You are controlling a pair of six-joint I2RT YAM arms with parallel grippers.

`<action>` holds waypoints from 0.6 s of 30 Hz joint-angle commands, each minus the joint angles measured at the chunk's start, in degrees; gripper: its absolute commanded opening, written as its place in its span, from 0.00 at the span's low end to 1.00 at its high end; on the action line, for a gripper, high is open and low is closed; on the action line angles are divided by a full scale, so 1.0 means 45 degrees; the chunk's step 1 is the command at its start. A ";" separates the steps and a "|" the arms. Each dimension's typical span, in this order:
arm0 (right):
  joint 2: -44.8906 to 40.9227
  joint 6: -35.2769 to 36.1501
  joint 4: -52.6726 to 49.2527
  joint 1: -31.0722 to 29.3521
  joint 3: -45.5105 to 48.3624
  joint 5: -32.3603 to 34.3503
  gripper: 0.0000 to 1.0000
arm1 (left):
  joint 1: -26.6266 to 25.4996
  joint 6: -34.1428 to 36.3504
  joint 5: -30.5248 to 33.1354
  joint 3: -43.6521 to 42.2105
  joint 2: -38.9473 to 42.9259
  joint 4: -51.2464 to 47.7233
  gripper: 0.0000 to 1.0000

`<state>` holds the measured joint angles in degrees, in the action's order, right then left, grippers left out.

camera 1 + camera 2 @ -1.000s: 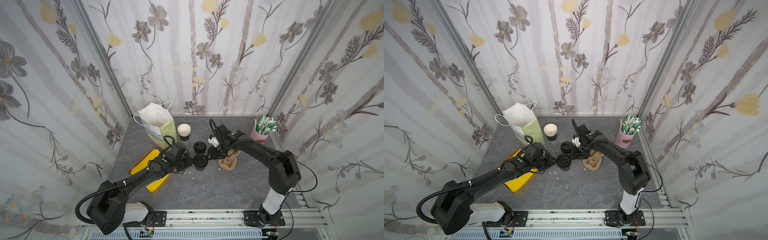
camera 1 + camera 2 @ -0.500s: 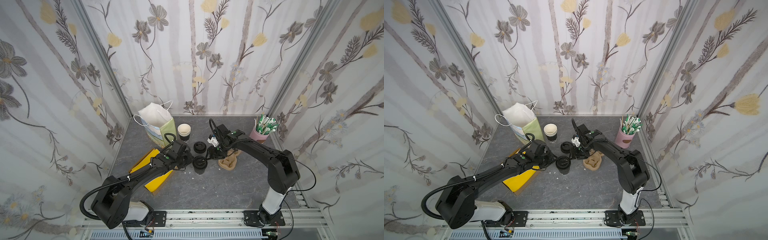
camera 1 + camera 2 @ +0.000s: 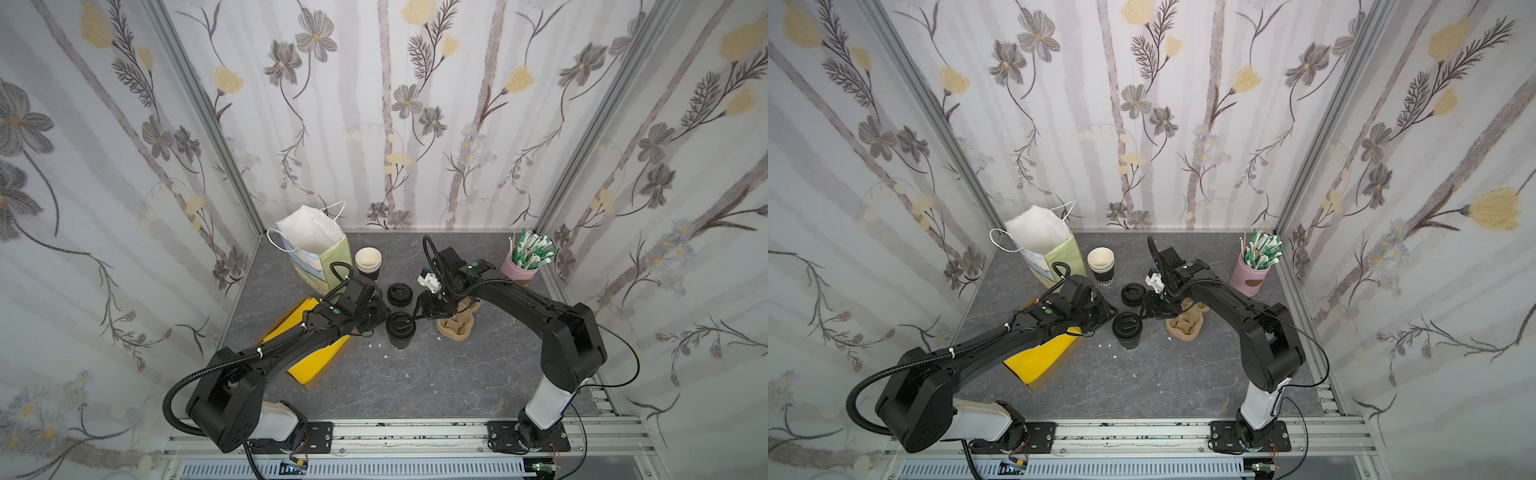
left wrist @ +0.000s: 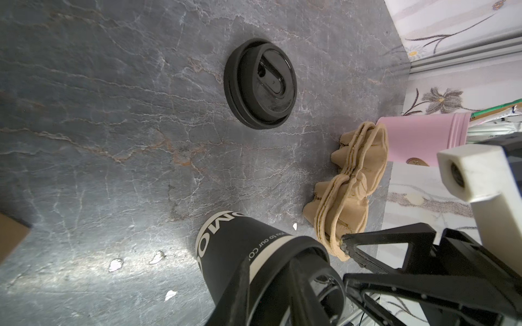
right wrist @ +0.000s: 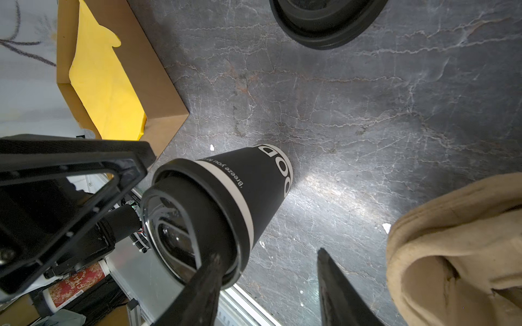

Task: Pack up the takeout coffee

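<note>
Coffee cup (image 3: 401, 334) is standing upright on the table (image 3: 457, 374), just below the frame's middle in both top views. The left gripper (image 3: 382, 319) is pinching narrowly at its lid (image 5: 180, 223). The right gripper (image 5: 267, 252) is gaping open, one finger (image 5: 206, 282) touching the lid's rim. Any sideways drag could tip the coffee cup or pop the lid loose. It is showing black paper, white lettering and a pale band under the lid.
</note>
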<state>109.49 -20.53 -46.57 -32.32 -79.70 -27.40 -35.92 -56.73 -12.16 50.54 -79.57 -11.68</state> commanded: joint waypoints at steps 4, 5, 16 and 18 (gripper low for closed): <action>0.0017 0.0059 0.0051 0.0029 -0.0213 -0.0194 0.52 | 0.0033 0.0026 0.0354 -0.0252 0.0666 -0.0041 0.28; 0.0114 0.0099 0.0060 0.0050 -0.0353 -0.0143 0.52 | 0.0032 -0.0087 0.0381 -0.0454 0.0951 -0.0041 0.28; 0.1408 0.0666 0.0104 0.0041 -0.1508 -0.0256 0.49 | -0.0054 -0.0684 -0.1193 -0.2587 0.3658 -0.0041 0.30; 0.1465 0.0713 0.0087 0.0015 -0.1457 -0.0277 0.49 | -0.0122 -0.0619 -0.1395 -0.2599 0.3558 -0.0041 0.31</action>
<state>115.63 -18.65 -46.83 -32.16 -85.93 -27.79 -36.23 -58.94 -15.57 39.16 -63.57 -12.19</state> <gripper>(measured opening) 0.493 0.304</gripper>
